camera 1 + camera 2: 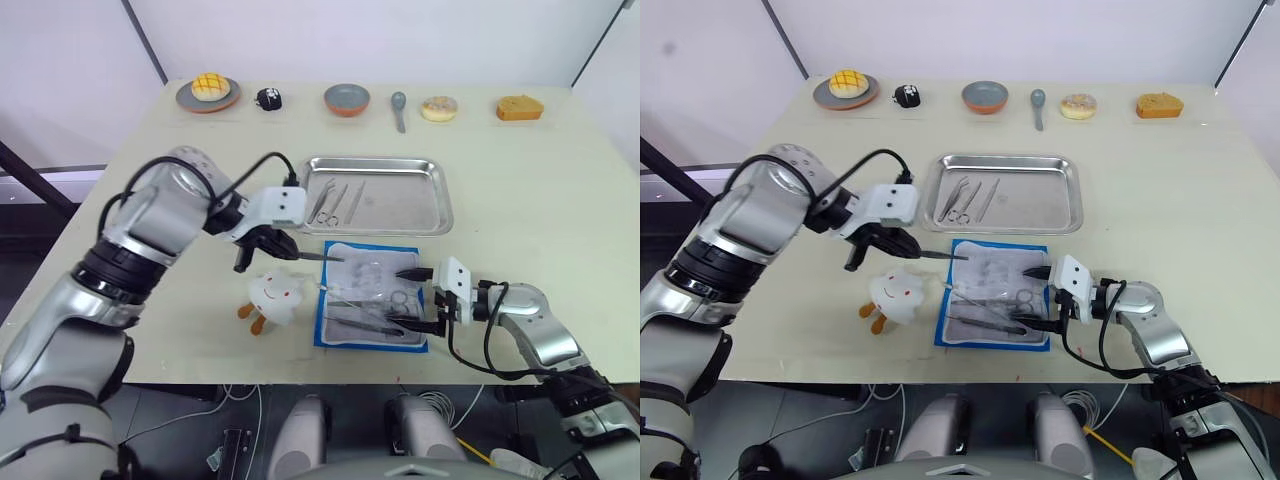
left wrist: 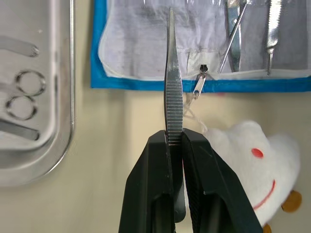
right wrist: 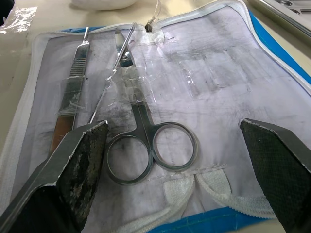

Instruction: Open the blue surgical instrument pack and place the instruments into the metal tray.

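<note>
Two grippers: both mine, one on each side of the open pouch.
Far row: along the table's far edge, left to right, a grey plate with a yellow bun [image 1: 208, 90], a small black object [image 1: 268, 98], a grey bowl with an orange rim [image 1: 346, 99], a grey spoon [image 1: 399, 108], a pale round pastry [image 1: 439, 108] and an orange cake slice [image 1: 520, 107].
My left gripper [image 1: 285, 250]: clenched on a slim silvery pair of tweezers [image 2: 172, 92], gripped by its ribbed end, the tip pointing right toward the pouch's far left corner.
White plush toy with a red face [image 1: 274, 293]: on the beige table [image 1: 520, 210], just near of my left gripper and just left of the pouch.
Shallow rectangular silver metal tray [image 1: 430, 200]: far of the pouch, holding ring-handled scissors or forceps [image 1: 322, 203] and two slim tools in its left part.
Flat blue surgical instrument pack [image 1: 371, 296]: lying open near the table's front edge, whitish clear lining up, blue border around it.
Instruments in the pack: silver scissors [image 3: 146, 141] with their blades under clear film, a flat ribbed handle [image 3: 73, 87] beside them and a thin probe between.
My right gripper [image 1: 415, 296]: released, fingers wide apart over the pack's right edge, the scissor rings between them.
</note>
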You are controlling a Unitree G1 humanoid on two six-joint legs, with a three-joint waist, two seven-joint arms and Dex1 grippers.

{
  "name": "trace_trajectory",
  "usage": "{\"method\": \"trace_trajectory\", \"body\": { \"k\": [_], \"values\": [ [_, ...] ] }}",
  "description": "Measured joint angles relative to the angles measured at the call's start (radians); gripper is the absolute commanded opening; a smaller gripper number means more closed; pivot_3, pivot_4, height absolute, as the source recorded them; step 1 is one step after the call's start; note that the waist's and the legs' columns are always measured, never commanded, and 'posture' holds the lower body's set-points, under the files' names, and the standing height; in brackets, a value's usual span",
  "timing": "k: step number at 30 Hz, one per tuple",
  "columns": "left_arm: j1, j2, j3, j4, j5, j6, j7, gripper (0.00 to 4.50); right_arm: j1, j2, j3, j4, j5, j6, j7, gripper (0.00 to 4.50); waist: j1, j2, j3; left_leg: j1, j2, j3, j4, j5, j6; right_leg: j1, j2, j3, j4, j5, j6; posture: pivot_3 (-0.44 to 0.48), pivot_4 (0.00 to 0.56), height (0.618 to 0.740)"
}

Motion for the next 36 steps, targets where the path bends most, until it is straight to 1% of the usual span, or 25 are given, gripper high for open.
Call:
{"method": "trace_trajectory", "body": {
  "k": [2,3,5,6,7,8,9,10,11,12,13,16,17,19,21,26,31,36],
  "values": [
    [0.000,-0.014,0.055,0.001,-0.027,0.038,0.026,0.04,-0.004,-0.003,-0.002,0.006,0.000,-0.001,0.007,4.50,0.002,0.000,0.000,0.000,0.000,0.000,0.000,0.000,0.000,0.000,0.000,0.000,0.000,0.000,0.000,0.000,0.150,0.740],
    [-0.001,-0.052,0.095,-0.003,-0.046,0.103,0.068,0.04,-0.007,-0.005,-0.003,0.012,0.000,-0.001,0.010,4.50,0.004,-0.001,0.000,0.000,0.000,0.000,0.001,0.000,0.000,0.001,-0.001,-0.001,0.000,0.000,0.000,0.000,0.150,0.740],
    [-0.002,-0.098,0.111,-0.011,-0.065,0.190,0.124,0.04,-0.011,-0.005,-0.003,0.015,0.000,-0.001,0.012,4.50,0.004,-0.001,-0.001,0.000,0.000,-0.001,0.001,0.000,0.000,0.001,-0.001,-0.001,0.000,0.000,0.000,0.000,0.150,0.740],
    [-0.003,-0.152,0.133,-0.014,-0.074,0.261,0.187,0.04,-0.012,-0.005,-0.003,0.016,0.001,-0.001,0.014,4.50,0.004,-0.001,-0.001,0.000,0.000,-0.001,0.002,0.000,0.000,0.001,-0.001,-0.001,0.001,0.000,0.000,0.000,0.150,0.740],
    [-0.003,-0.165,0.139,-0.015,-0.076,0.277,0.203,0.04,-0.012,-0.005,-0.003,0.016,0.001,-0.001,0.015,4.50,0.004,-0.001,-0.001,0.000,0.000,-0.001,0.002,0.000,0.000,0.001,-0.001,-0.001,0.001,0.000,0.000,0.000,0.150,0.740],
    [-0.005,-0.213,0.155,-0.016,-0.074,0.324,0.267,0.04,-0.013,-0.005,-0.004,0.017,0.001,-0.001,0.017,4.50,0.005,-0.001,-0.001,0.000,0.000,-0.001,0.002,0.000,0.000,0.001,-0.001,-0.001,0.001,0.000,0.000,0.000,0.150,0.740],
    [-0.019,-0.318,0.181,-0.015,-0.059,0.419,0.403,0.04,-0.014,-0.007,-0.006,0.019,0.001,-0.001,0.019,4.50,0.006,-0.002,-0.001,-0.001,0.000,-0.002,0.003,0.000,0.000,0.001,-0.001,-0.002,0.001,0.000,0.001,0.000,0.150,0.740],
    [-0.028,-0.385,0.194,-0.015,-0.051,0.474,0.497,0.04,-0.015,-0.007,-0.005,0.019,0.001,-0.001,0.021,4.50,0.005,-0.002,-0.001,-0.001,-0.001,-0.002,0.003,0.000,0.000,0.001,-0.001,-0.002,0.001,0.000,0.001,0.000,0.150,0.740],
    [-0.029,-0.395,0.197,-0.015,-0.049,0.482,0.512,0.04,-0.017,-0.007,-0.005,0.019,0.001,-0.001,0.022,4.50,0.004,-0.002,-0.001,0.000,-0.001,-0.001,0.002,0.000,0.000,0.001,-0.002,-0.001,0.003,0.000,0.000,0.000,0.150,0.740],
    [-0.033,-0.425,0.210,-0.012,-0.044,0.504,0.553,0.04,-0.017,-0.007,-0.005,0.019,0.001,-0.001,0.024,4.50,0.003,-0.002,-0.001,0.000,-0.001,-0.001,0.002,0.000,0.000,0.001,-0.002,-0.001,0.003,0.000,0.000,0.000,0.150,0.740],
    [-0.043,-0.487,0.235,-0.011,-0.036,0.550,0.644,0.04,-0.018,-0.008,-0.007,0.019,0.001,0.000,0.029,4.50,0.003,-0.002,-0.001,-0.001,-0.001,-0.002,0.002,0.000,0.000,0.000,-0.002,-0.001,0.003,0.000,0.000,0.000,0.150,0.740],
    [-0.058,-0.595,0.287,0.007,-0.028,0.596,0.794,0.04,-0.018,-0.015,-0.010,0.019,0.001,0.001,0.034,4.50,0.006,-0.002,-0.001,-0.001,-0.002,-0.002,0.002,0.000,0.000,0.000,-0.004,-0.002,0.004,0.001,0.000,0.000,0.150,0.740],
    [-0.072,-0.642,0.301,0.032,-0.022,0.620,0.863,0.04,-0.018,-0.019,-0.011,0.020,0.001,0.002,0.036,4.50,0.008,-0.002,-0.001,-0.001,-0.002,-0.002,0.003,0.000,0.000,0.001,-0.005,-0.002,0.003,0.001,0.001,0.000,0.150,0.740],
    [-0.088,-0.692,0.316,0.066,-0.011,0.640,0.944,0.04,-0.020,-0.022,-0.012,0.019,0.002,0.005,0.039,4.50,0.009,-0.002,-0.001,0.000,-0.003,-0.002,0.003,0.000,0.000,0.001,-0.005,-0.001,0.003,0.001,0.001,0.000,0.150,0.740],
    [-0.114,-0.768,0.350,0.145,0.004,0.646,1.055,0.04,-0.022,-0.028,-0.013,0.019,0.002,0.008,0.046,4.50,0.011,-0.002,-0.001,0.000,-0.003,-0.002,0.003,0.000,0.000,0.001,-0.005,-0.002,0.003,0.001,0.001,0.000,0.150,0.740],
    [-0.146,-0.889,0.414,0.297,0.006,0.599,1.229,0.04,-0.020,-0.033,-0.019,0.015,0.004,0.011,0.053,4.50,0.014,-0.002,-0.001,0.000,-0.003,-0.001,0.002,0.000,0.000,0.001,-0.005,-0.002,0.003,0.001,0.001,0.000,0.150,0.740],
    [-0.167,-0.966,0.465,0.442,0.005,0.513,1.366,0.04,-0.003,-0.049,-0.022,-0.003,0.008,0.022,0.053,4.50,0.025,-0.002,-0.001,-0.001,-0.004,-0.001,0.003,0.000,-0.001,0.001,-0.006,-0.002,0.003,0.001,0.001,0.000,0.150,0.740],
    [-0.183,-0.988,0.488,0.520,0.003,0.464,1.424,0.04,0.014,-0.058,-0.028,-0.024,0.009,0.031,0.052,4.50,0.026,-0.002,-0.001,-0.001,-0.007,-0.002,0.002,0.000,-0.001,0.001,-0.006,-0.002,0.003,0.001,0.001,0.000,0.150,0.740]
  ]
}}
